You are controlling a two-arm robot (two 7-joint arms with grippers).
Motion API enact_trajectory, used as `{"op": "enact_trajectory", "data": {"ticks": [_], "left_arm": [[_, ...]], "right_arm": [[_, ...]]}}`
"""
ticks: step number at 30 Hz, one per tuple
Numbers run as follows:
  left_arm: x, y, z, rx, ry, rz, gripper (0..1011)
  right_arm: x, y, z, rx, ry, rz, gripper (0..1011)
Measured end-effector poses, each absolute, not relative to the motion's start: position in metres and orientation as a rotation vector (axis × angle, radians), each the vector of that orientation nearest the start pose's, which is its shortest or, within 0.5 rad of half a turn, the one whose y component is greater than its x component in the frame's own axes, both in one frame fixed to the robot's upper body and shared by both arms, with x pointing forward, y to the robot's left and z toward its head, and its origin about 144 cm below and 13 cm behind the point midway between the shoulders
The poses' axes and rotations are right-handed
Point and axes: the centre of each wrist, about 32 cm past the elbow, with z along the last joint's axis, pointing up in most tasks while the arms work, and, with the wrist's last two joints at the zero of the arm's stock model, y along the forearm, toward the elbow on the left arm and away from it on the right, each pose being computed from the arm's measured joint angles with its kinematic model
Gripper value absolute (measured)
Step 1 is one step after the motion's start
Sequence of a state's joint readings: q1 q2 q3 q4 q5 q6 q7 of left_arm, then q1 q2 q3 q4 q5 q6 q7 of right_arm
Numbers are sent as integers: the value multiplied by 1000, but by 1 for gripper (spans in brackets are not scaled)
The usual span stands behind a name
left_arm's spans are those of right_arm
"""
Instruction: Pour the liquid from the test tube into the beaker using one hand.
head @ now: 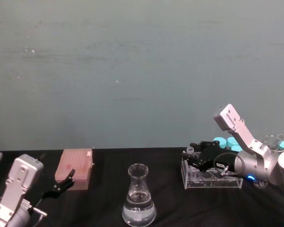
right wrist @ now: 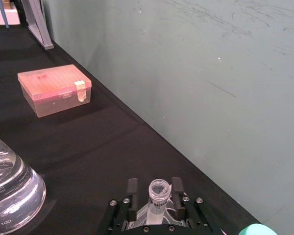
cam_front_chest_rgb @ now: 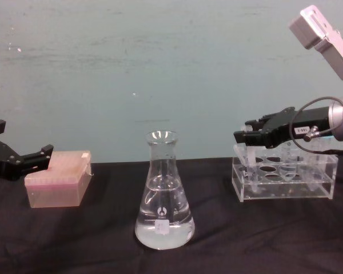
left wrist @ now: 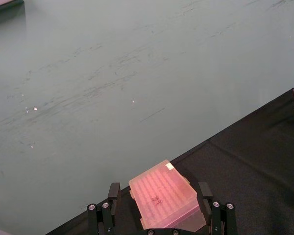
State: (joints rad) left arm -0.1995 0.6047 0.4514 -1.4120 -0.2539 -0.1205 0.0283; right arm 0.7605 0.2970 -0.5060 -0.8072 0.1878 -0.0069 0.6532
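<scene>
Pink box, teal caps, black cloth
Clear beaker [cam_front_chest_rgb: 164,197] with white markings; pink tip box [cam_front_chest_rgb: 58,178]; teal caps [head: 227,142]; black tablecloth [cam_front_chest_rgb: 263,234]

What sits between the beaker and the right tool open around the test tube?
Nothing: in the chest view, bare black tablecloth separates the beaker from the right tool, which is open around the test tube in the clear rack.

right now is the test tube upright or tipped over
Upright. The test tube stands at the rack, open rim up, between the right gripper's fingers, not yet tilted toward the beaker.
</scene>
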Motion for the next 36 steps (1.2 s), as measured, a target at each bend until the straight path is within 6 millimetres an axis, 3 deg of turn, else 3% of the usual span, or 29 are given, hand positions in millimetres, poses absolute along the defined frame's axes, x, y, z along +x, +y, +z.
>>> {"op": "enact_trajectory", "data": {"ticks": [9,20,36], "left_arm": [[489,310,1140,304,-285,1248,1000],[489,310,1140,304,-285,1248,1000],[489,310,1140,304,-285,1248,1000]], "right_arm": [[642,-270,1200,-378,-88,-752,713],[642,-270,1200,-378,-88,-752,1003],[642,-270,1200,-378,-88,-752,1000]]}}
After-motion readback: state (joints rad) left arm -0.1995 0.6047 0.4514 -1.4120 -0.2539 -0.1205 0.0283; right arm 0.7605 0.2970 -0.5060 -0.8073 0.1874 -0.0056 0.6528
